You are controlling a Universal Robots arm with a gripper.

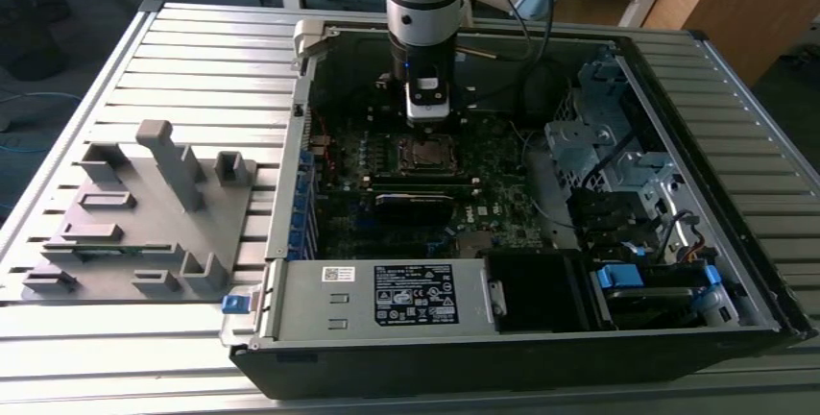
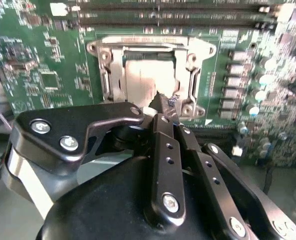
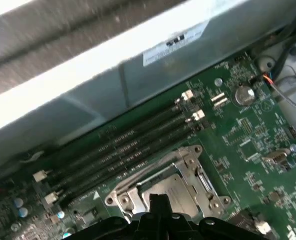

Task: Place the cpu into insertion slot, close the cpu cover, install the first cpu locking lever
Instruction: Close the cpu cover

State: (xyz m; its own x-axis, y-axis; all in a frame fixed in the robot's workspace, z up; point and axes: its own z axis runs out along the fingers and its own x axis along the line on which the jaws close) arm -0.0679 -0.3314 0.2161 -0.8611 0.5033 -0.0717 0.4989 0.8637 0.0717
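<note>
The cpu (image 2: pixel 143 77) lies flat in its socket on the green motherboard, its pale metal top showing through the open centre of the cpu cover (image 2: pixel 108 75). The silver cover frame lies down over it. In the first wrist view the cpu cover (image 3: pixel 197 172) and the cpu (image 3: pixel 170 187) sit just beyond my fingertips. My gripper (image 2: pixel 163 102) is shut, its narrow black tips low at the socket's edge by one corner. I cannot tell whether a thin lever is pinched there. In the exterior view my gripper (image 1: pixel 427 125) hangs just behind the socket (image 1: pixel 425 154).
Black memory slots (image 3: pixel 123 150) run beside the socket. A grey power supply (image 1: pixel 384 295) fills the case front and metal drive bays (image 1: pixel 602 146) the exterior view's right. A grey fixture (image 1: pixel 141 213) stands on the slatted table at the exterior view's left.
</note>
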